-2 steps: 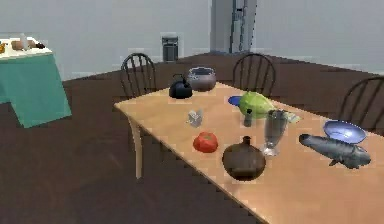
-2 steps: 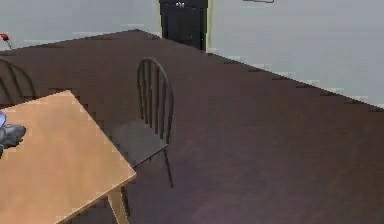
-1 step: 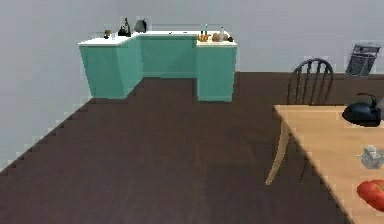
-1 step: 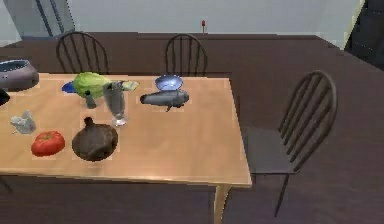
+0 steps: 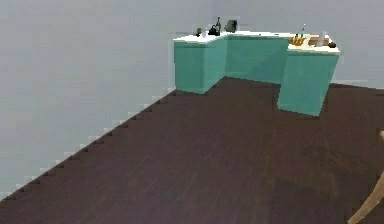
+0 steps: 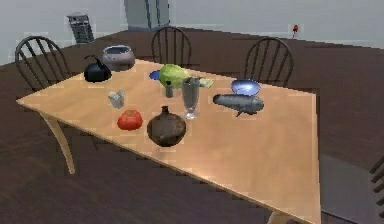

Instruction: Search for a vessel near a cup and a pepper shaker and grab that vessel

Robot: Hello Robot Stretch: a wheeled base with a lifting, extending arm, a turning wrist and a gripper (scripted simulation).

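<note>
Wood table (image 6: 280, 130) mid frame w/ brown round vase (image 6: 165, 127), glass cup (image 6: 190, 98) just up-right of it. Teal counters (image 5: 200, 65) upper right. Gripper state: can't tell.

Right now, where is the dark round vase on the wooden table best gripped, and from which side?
Probably at the narrow neck above its bulging body, as the vase stands upright. Come from the near edge of the table: a glass stands close behind it, a red round thing toward the arm side view's left.
</note>
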